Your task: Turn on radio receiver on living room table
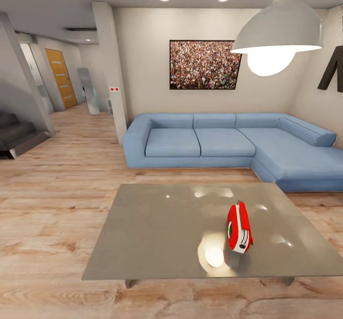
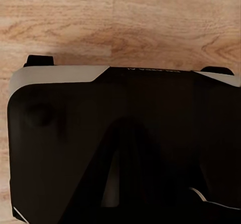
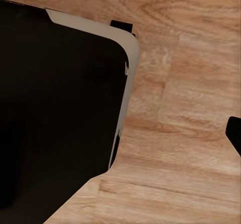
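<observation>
Standing upright near right on grey worktop [image 1: 157,228], red radio receiver [image 1: 239,227], blue sofa [image 1: 228,142] far behind; on or off not discernible, switch state unconfirmed; jaws' opening cannot be told, wrist views giving dark robot body over wood floor [image 2: 120,18].

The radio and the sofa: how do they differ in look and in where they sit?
The radio is red with white and green trim; the sofa is plain light blue. The radio is small and stands upright on the grey table; the sofa is large, L-shaped, and rests on the wood floor behind that table. The radio sits near the table's front right; the sofa runs along the wall under the picture. Both are in the same living room.
</observation>
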